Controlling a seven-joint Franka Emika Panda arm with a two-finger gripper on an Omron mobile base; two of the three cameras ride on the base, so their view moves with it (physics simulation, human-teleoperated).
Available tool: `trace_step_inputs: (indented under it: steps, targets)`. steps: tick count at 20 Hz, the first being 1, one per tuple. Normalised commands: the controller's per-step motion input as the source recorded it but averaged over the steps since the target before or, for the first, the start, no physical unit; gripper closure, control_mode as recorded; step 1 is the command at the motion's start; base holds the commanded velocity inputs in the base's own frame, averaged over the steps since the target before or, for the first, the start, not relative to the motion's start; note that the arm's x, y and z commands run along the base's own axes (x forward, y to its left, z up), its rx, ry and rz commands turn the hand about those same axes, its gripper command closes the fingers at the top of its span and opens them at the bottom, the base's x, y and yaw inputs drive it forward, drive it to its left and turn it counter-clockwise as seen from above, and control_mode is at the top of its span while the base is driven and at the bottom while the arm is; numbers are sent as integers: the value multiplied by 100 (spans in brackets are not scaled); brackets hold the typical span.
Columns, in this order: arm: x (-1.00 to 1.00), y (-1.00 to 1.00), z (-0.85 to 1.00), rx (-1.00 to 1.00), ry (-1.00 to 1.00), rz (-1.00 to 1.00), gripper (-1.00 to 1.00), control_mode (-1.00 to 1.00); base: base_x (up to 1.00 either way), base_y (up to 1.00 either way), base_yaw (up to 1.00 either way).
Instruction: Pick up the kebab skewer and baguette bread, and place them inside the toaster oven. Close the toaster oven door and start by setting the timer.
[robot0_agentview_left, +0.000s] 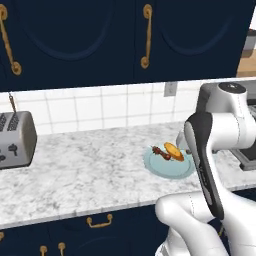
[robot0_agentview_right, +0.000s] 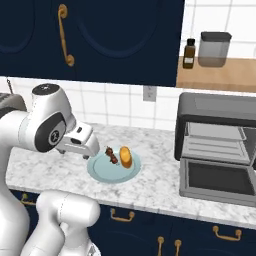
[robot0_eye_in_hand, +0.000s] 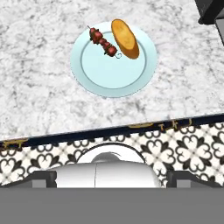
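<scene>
A pale blue plate (robot0_agentview_right: 107, 175) lies on the marble counter. On it rest the kebab skewer (robot0_agentview_right: 111, 155), with dark red chunks, and the golden baguette bread (robot0_agentview_right: 125, 156), side by side with a small gap between them. The same kebab skewer (robot0_eye_in_hand: 104, 42) and baguette bread (robot0_eye_in_hand: 125, 38) appear at the top of the hand view. My gripper (robot0_agentview_right: 80, 145) hovers above the counter's front edge, just in front of the plate. It is open, fingertips (robot0_eye_in_hand: 43, 177) wide apart with nothing between them. The toaster oven (robot0_agentview_right: 220, 117) stands to the right with its door (robot0_agentview_right: 217, 180) dropped flat open.
A silver two-slot toaster (robot0_agentview_left: 15, 140) sits at the counter's far left. A brown bottle (robot0_agentview_right: 189, 53) and a grey jar (robot0_agentview_right: 214, 49) stand on a wooden shelf above the oven. Dark blue cabinets hang overhead. My own white arm (robot0_agentview_left: 210, 150) hides part of the plate's right side.
</scene>
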Motion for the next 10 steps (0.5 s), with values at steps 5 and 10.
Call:
trace_step_inputs:
  steps: [5, 10]
  targets:
    - [0, 0, 0, 0, 0, 0, -100, 100, 0, -78, 0]
    - [0, 0, 0, 0, 0, 0, -100, 100, 6, -49, 0]
